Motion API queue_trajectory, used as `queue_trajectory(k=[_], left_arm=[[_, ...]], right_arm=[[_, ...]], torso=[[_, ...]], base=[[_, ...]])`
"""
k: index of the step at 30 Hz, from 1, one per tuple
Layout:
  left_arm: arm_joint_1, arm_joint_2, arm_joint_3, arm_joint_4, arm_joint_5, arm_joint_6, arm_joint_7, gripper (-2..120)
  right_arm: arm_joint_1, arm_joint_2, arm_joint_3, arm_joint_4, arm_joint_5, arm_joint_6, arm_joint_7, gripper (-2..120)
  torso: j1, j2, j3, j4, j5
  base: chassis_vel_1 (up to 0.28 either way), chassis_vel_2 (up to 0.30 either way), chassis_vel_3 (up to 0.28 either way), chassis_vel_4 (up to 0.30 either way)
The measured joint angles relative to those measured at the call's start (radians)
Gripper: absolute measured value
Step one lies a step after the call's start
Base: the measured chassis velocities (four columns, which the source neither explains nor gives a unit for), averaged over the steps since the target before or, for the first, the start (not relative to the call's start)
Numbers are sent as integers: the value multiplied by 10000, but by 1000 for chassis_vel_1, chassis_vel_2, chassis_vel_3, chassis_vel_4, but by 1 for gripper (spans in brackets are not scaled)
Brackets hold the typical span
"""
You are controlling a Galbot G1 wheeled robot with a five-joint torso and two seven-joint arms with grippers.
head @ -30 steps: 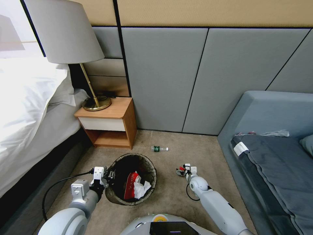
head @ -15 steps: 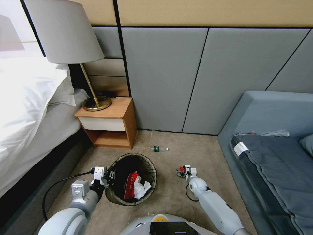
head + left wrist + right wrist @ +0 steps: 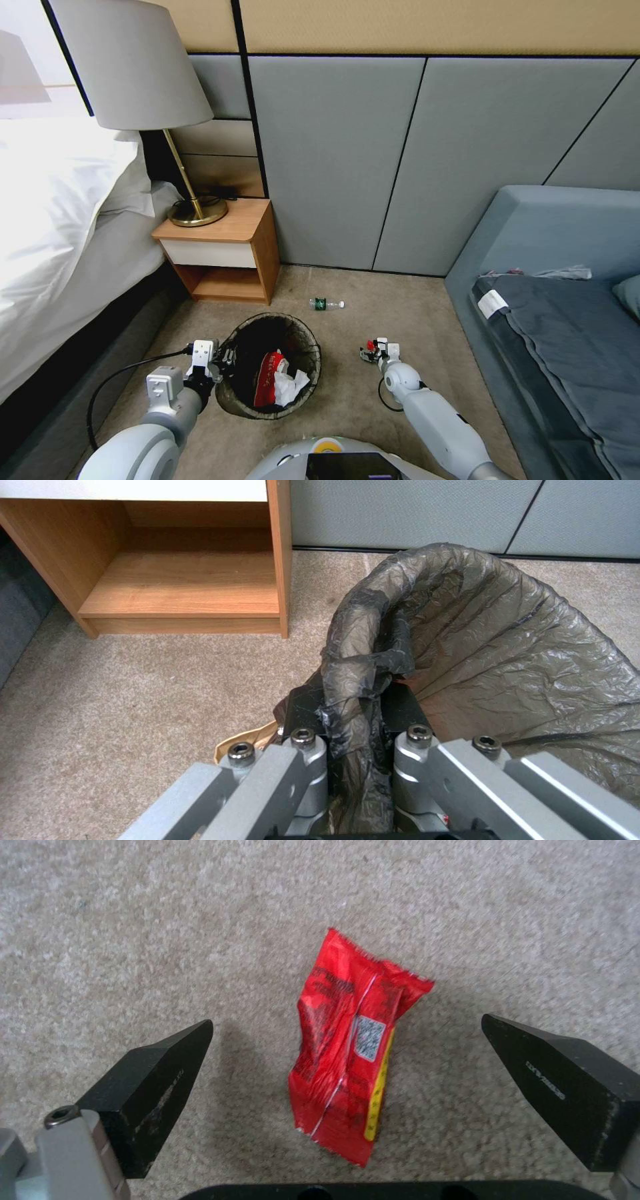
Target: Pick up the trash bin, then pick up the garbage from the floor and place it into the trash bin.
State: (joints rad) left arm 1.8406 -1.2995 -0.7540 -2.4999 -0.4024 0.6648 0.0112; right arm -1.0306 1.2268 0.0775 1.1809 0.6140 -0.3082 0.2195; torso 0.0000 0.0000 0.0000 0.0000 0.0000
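Straddling a crumpled red foil wrapper (image 3: 350, 1065) that lies flat on the beige carpet floor (image 3: 133, 915), the right claw (image 3: 347, 1090) has its black fingers (image 3: 157, 1080) spread wide apart, one on each side, touching nothing. The left claw (image 3: 353, 765) is clamped on the rim of the small round bin with its dark brown plastic liner (image 3: 493, 645), held just beside the wooden nightstand (image 3: 180, 580).

The wrapper is thin and lies flat, so the tips may close over it and slide off, or only pinch carpet pile. The liner is bunched between the left fingers; if the grip has mostly film, the bin could sag or slip.

A small clear bottle with a green label (image 3: 326, 304) lies on the carpet near the wall, well apart from both claws.

The wrapper carries dark print, a square code patch and a yellow strip; none of it is readable.
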Motion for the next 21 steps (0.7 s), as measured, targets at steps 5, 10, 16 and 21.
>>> queue_trajectory(k=[5, 10, 16, 21], left_arm=[[2, 9, -9, 0, -5, 0, 1, 6], [2, 11, -10, 0, -13, -1, 2, 6], [9, 33, -24, 0, -28, -1, 4, 6], [1, 31, -24, 0, -30, -1, 4, 6]], right_arm=[[3, 26, 4, -26, -46, 25, 0, 100], [2, 69, 28, -83, -66, 50, 6, 100], [-12, 99, 66, -143, -116, 93, 10, 100], [-11, 118, 72, -175, -121, 115, 13, 100]], torso=[[0, 0, 0, 0, 0], [0, 0, 0, 0, -1], [0, 0, 0, 0, 0], [0, 0, 0, 0, 0]], base=[[0, 0, 0, 0], [0, 0, 0, 0], [0, 0, 0, 0], [0, 0, 0, 0]])
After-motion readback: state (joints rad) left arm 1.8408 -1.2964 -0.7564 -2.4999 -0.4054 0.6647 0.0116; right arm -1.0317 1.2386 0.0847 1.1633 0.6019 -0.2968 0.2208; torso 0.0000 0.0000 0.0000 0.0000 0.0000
